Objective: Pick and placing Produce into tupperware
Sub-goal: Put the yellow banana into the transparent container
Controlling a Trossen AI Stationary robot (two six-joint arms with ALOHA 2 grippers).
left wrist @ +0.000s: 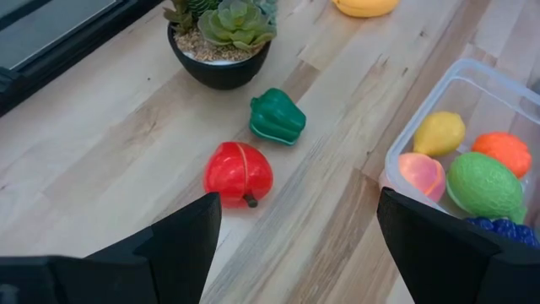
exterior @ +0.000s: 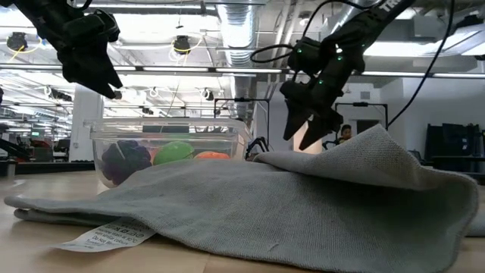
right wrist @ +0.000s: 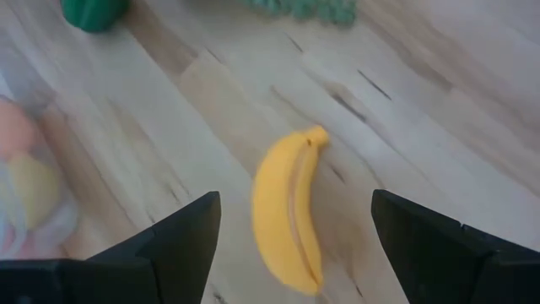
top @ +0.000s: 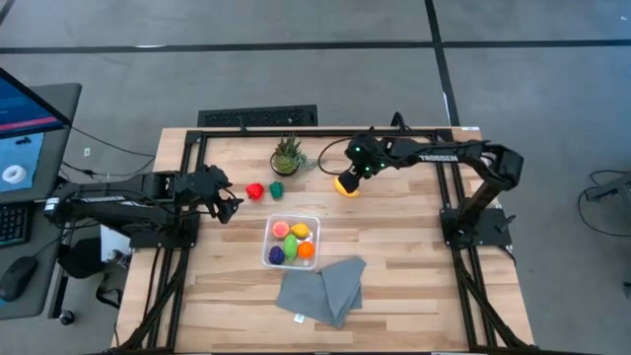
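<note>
The clear tupperware stands mid-table and holds several produce pieces: yellow, orange, lime green, pink and purple. A red fruit and a dark green pepper lie on the wood to its far left, near the potted plant. My left gripper hangs open above the table, short of the red fruit. A yellow banana lies on the table farther right. My right gripper is open over it, slanting down, one finger on either side and clear of it.
A folded grey cloth lies near the front edge, just in front of the tupperware, and fills the foreground of the low view. Black frame rails run along the table's left, right and far sides.
</note>
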